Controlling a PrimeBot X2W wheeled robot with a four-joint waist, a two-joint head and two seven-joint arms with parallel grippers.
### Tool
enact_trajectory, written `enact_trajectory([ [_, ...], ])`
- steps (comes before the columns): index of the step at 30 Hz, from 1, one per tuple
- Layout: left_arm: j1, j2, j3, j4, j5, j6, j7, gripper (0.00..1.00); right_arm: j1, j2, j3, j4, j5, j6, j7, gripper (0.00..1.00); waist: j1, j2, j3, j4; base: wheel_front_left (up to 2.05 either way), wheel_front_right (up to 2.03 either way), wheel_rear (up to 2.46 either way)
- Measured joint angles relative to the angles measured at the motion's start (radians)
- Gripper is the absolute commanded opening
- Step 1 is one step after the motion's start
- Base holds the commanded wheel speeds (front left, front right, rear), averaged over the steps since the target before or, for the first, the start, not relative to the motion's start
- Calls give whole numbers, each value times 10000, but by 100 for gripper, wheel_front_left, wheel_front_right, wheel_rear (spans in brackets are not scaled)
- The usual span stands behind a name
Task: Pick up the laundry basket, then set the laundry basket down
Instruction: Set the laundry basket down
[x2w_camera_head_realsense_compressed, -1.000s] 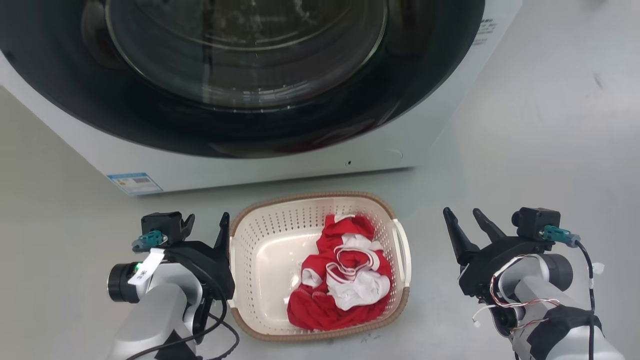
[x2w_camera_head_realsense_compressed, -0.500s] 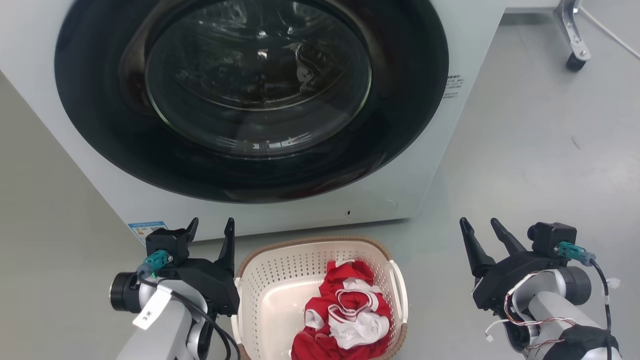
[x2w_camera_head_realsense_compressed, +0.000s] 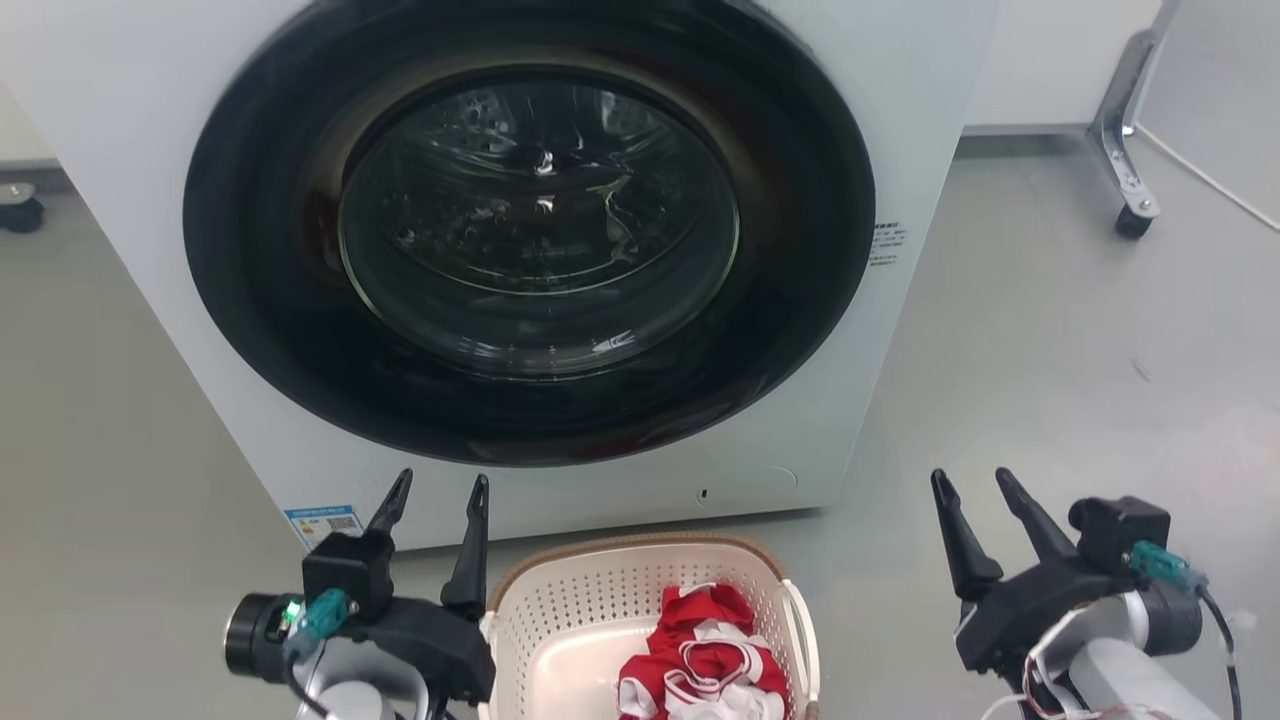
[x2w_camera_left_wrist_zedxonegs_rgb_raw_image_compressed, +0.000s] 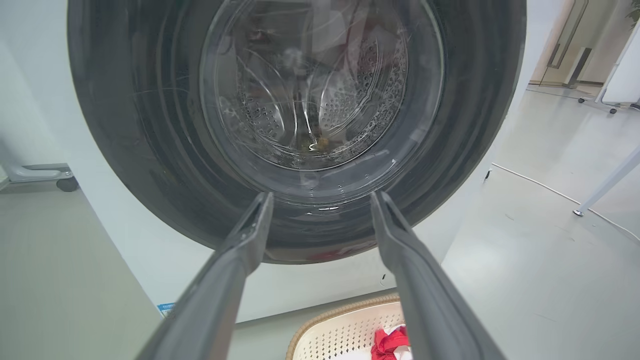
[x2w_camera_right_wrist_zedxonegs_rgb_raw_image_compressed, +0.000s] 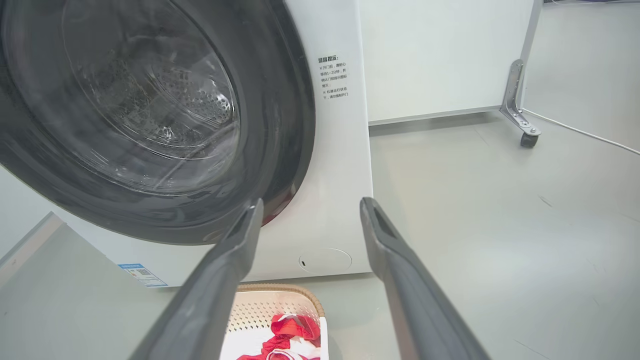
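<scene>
Cream-white perforated plastic laundry basket (x2w_camera_head_realsense_compressed: 560, 615), brown woven rim, on grey floor (x2w_camera_head_realsense_compressed: 1050, 380) just before white washing machine (x2w_camera_head_realsense_compressed: 620, 500), red-and-white clothes (x2w_camera_head_realsense_compressed: 700, 670) inside. Left hand (x2w_camera_head_realsense_compressed: 440, 478), right hand (x2w_camera_head_realsense_compressed: 970, 474) both spread, empty, either side of it. Seems best: lower each to white loop handle (x2w_camera_head_realsense_compressed: 805, 640), grip together, lift level.

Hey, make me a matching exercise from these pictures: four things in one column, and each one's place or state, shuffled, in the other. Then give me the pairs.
Column one
1. laundry basket
2. left pincer
3. right pincer
4. washing machine door

Column two
A. shut, round dark glass
B. open, close beside the basket's left wall
C. open, over bare floor, well apart from the basket
D. in front of the machine, with red and white clothes inside

Pairs: 1-D, 2-B, 3-C, 4-A
</scene>
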Motion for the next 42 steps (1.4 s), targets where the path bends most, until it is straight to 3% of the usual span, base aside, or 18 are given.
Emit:
enact_trajectory([
  [13, 2321, 245, 594, -2508, 303, 408, -2, 100, 2105, -337, -608, -2230, -826, -729, 0, 100, 0, 2, -574, -35, 0, 0, 0],
  [29, 3448, 288, 1241, -3344, 403, 527, 0, 100, 3201, -518, -1244, -3697, -1553, -1072, 0, 100, 1, 1, -589, -77, 0, 0, 0],
  [42, 3626, 117, 1595, -3647, 543, 529, 196, 100, 3577, -531, -1687, -4374, -2004, -1164, -2, 100, 1, 1, -584, -16, 0, 0, 0],
])
